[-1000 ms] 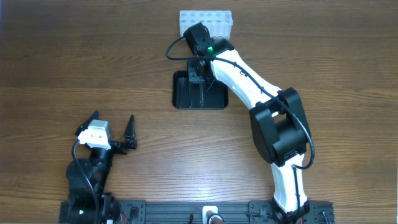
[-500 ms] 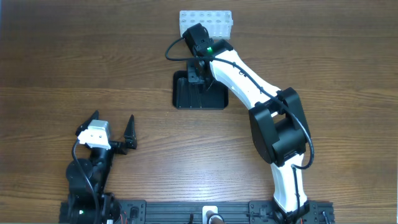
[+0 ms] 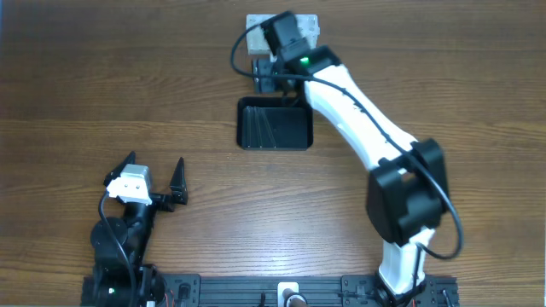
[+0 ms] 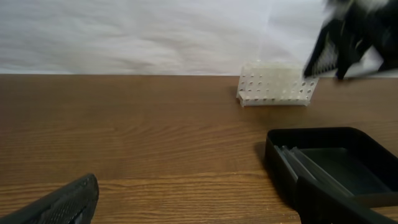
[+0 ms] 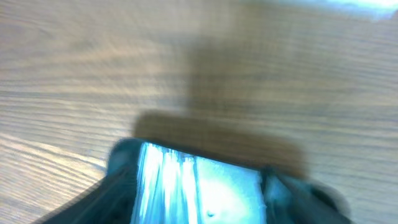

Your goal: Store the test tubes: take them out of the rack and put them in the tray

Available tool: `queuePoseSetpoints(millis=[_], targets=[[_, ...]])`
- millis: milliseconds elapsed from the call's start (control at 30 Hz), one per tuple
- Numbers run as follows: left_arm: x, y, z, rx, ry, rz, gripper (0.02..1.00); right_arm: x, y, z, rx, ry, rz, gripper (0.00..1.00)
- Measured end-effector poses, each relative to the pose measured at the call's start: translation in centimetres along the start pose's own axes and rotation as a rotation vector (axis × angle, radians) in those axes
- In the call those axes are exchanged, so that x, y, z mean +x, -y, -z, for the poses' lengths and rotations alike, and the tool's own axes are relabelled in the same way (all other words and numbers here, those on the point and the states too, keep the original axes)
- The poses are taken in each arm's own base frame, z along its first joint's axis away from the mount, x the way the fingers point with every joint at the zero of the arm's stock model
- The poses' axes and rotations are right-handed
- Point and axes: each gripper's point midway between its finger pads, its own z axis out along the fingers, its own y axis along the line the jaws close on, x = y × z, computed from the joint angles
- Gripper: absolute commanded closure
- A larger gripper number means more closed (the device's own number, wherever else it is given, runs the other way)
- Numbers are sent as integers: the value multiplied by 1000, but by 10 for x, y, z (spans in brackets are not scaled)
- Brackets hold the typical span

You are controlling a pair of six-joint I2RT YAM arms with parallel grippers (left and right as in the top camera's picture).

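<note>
Right gripper (image 3: 271, 75) is noted at upper centre, between rack (image 3: 310, 32) and tray (image 3: 273, 147); its grip cannot be told. Left gripper (image 3: 155, 159), lower left, is spread apart.

The rack (image 3: 254, 31) stands at the far side of the desk (image 3: 128, 85). The tray (image 3: 242, 128) is just before it, and test tubes (image 3: 266, 130) lie in the tray.

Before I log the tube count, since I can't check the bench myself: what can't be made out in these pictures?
- Rack wells: the right arm covers part in the top view; too small in the left wrist view to tell whether tubes remain.
- Tubes in the tray: smeared in the right wrist view, so no count.
- Right gripper: blurred in the left wrist view; a load cannot be told.
</note>
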Motion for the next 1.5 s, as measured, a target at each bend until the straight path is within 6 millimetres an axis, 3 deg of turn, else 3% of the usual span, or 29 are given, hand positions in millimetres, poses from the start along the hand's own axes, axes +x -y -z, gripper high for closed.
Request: queuePoseSetpoints(millis=[167,333,567,833,1000,1267,1500], targets=[[0,0,0,0,0,0,18,-70,25,37,70,271,15,9],[0,0,0,0,0,0,18,-99,52,36,141,377,32,7],[0,0,0,0,0,0,18,-100,79,-9,195,382,32,9],[0,0,0,0,0,0,20,-82,102,-57,233,333,22,9],[0,0,0,0,0,0,20,-80,114,-63,255,326,9,40],[0,0,0,0,0,0,18,-81,119,-62,268,333,3,253],[0,0,0,0,0,0,18,-83,119,-65,266,345,0,343]])
